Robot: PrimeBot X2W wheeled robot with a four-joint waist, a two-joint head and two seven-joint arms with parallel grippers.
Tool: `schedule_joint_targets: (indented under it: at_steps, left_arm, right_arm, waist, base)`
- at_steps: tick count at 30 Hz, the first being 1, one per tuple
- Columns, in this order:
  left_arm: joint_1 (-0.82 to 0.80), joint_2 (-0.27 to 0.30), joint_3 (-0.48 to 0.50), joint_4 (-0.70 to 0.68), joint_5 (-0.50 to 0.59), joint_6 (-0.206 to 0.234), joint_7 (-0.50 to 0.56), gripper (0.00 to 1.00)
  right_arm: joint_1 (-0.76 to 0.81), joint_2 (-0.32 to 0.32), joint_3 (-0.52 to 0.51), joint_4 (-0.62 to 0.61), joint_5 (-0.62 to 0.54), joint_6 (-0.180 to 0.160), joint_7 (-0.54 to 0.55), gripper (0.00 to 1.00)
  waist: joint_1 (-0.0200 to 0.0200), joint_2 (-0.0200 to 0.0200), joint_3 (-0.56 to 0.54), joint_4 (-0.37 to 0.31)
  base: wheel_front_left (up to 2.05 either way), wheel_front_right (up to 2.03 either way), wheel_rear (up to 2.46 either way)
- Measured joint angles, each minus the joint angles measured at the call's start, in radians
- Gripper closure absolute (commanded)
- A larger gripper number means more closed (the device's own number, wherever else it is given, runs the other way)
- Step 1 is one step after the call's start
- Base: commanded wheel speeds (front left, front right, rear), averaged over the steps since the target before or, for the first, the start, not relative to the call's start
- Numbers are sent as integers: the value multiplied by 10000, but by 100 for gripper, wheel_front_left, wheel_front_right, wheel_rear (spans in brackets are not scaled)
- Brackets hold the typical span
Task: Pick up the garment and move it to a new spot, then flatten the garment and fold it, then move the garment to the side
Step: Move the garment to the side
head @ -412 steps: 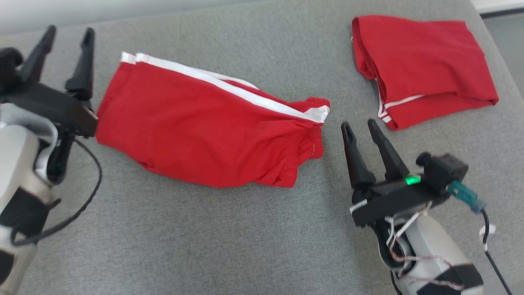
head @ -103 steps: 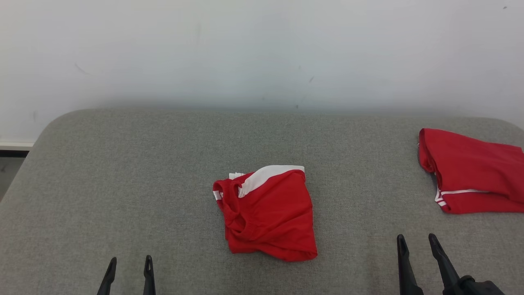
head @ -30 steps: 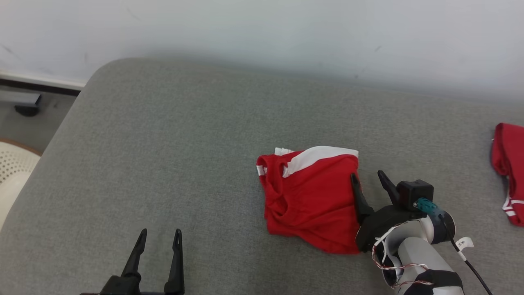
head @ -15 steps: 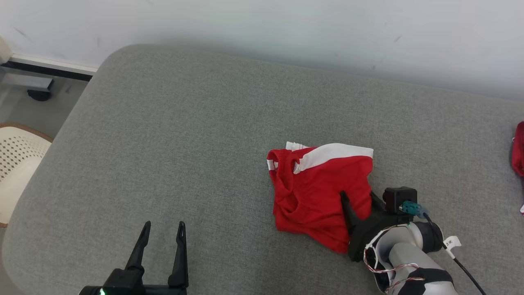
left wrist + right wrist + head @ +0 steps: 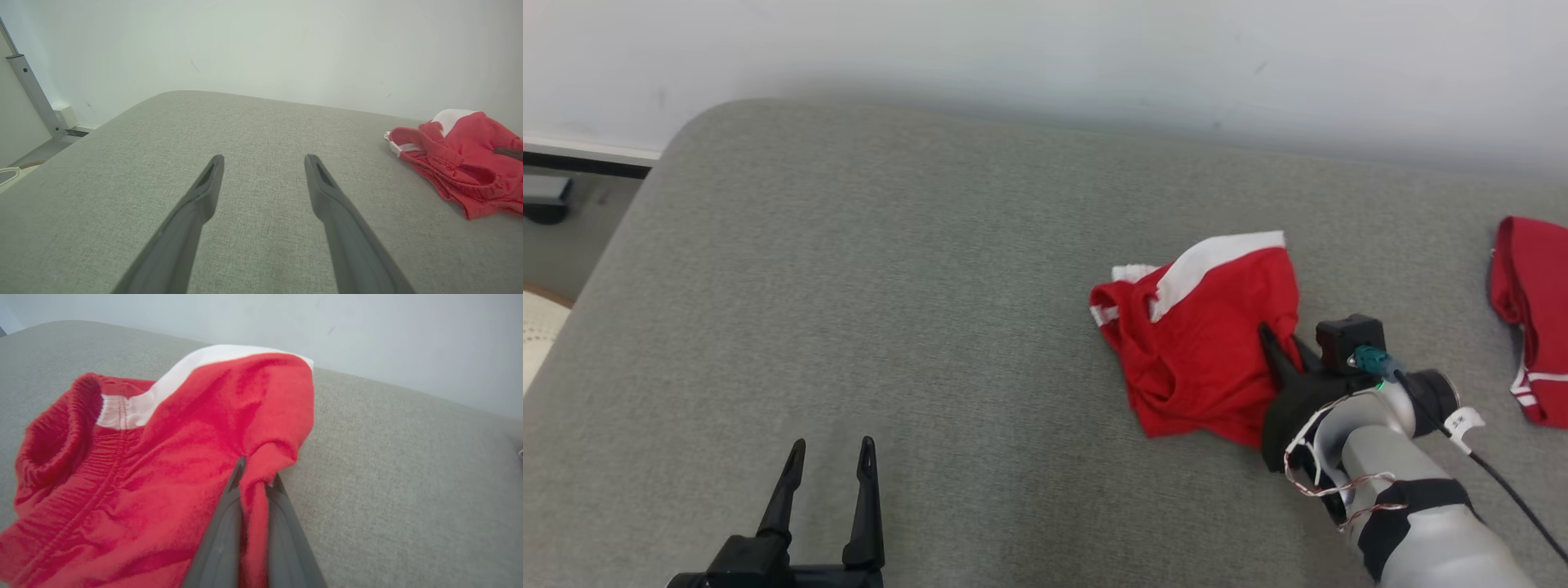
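The folded red garment with a white stripe lies on the grey cushion, right of centre. Its right edge is pinched between the fingers of my right gripper, which is shut on the cloth. The right wrist view shows the red garment bunched up around the right gripper, a fold of fabric squeezed between both fingers. My left gripper stands open at the lower left, well away from the garment and holding nothing. In the left wrist view the left gripper hovers over bare cushion, the garment at the far right.
A second red garment lies at the cushion's right edge. The white wall runs behind the cushion. Off the cushion's left edge are the floor and part of a pale perforated chair.
My right gripper has closed on the garment's right edge and dragged it right and farther back, rumpling it. The head camera has shifted. The left gripper stays open.
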Motion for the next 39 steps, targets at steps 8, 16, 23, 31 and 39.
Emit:
schedule_joint_targets:
  at_steps: [8, 16, 23, 31, 39]
  left_arm:
    - [-364, 4, 219, -274, -33, -178, -2, 0]
    - [-843, -8, 420, -451, 146, -364, 0, 0]
    - [-944, -2, 780, -734, 370, -527, -2, 0]
    - [-1037, -2, 1026, -999, 677, -627, -2, 0]
    - [-1243, -6, 1083, -1187, 899, -721, 0, 0]
  right_arm:
    - [-1163, -1482, 1177, -445, -499, 0, 146, 100]
    - [-2292, -2907, 2892, -617, -132, 0, 968, 100]
    - [-2786, -4178, 4322, -1329, 802, 0, 1505, 100]
    - [-3376, -5162, 5321, -2245, 1419, 0, 1919, 100]
    - [-4049, -5831, 5666, -2600, 2048, 0, 2353, 100]
  waist:
    - [0, 0, 445, -852]
    - [1, 1, 1219, -1409]
    - [1, 1, 1682, -1971]
    - [0, 1, 1930, -2605]
    - [0, 0, 2358, -3042]
  base:
    - [0, 0, 0]
    - [0, 0, 0]
    - [0, 0, 0]
    - [0, 0, 0]
    - [0, 0, 0]
